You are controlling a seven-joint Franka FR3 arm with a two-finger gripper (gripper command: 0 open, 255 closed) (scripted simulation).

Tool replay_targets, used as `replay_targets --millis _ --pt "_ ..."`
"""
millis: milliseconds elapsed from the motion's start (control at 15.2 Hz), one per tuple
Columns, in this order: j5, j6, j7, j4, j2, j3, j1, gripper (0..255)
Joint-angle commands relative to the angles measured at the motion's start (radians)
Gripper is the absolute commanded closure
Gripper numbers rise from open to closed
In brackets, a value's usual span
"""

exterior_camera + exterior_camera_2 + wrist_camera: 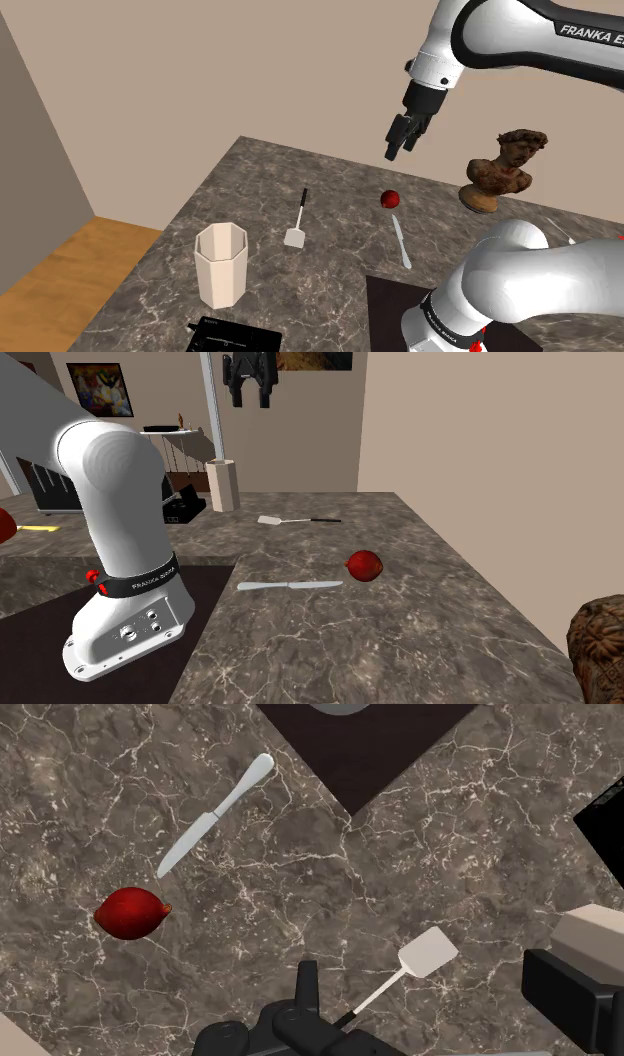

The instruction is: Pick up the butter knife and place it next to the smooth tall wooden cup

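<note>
Closest to me in the shoulder view, at the bottom edge, a flat black gadget (235,338) lies on the dark marbled desk (150,300). Just behind it, in the lower left, stands the cup (220,265). It is pale and tall, with flat sides. At the lower right, the arm's fat white base (520,280) sits by a dark mat (388,305). Just past the mat's corner, a bit right of the middle of the frame, lies the butter knife (401,243). It is silver-grey, flat on the desk, and nothing is touching it. Its pointy end aims at a small red fruit (390,199) close by, but the two do not touch. A little spatula (297,222) with a black handle lies between the knife and the cup, so the knife is well apart from the cup. Farther back, at the right, a brown bust (503,170) with curly hair stands on the desk. High over the desk, in the upper right, hangs the black tool (398,148). Its two fingers are spread apart with nothing between them. Behind it all is a plain tan wall (250,60).
</note>
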Motion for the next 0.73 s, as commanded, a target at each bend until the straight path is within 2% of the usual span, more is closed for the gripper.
replay_targets --millis 0,660 --pt "0.0 0.0 0.0 0.0 0.0 0.0 0.0 0" --pt "-0.066 0.289 0.096 -0.275 0.003 -0.091 -0.154 0"
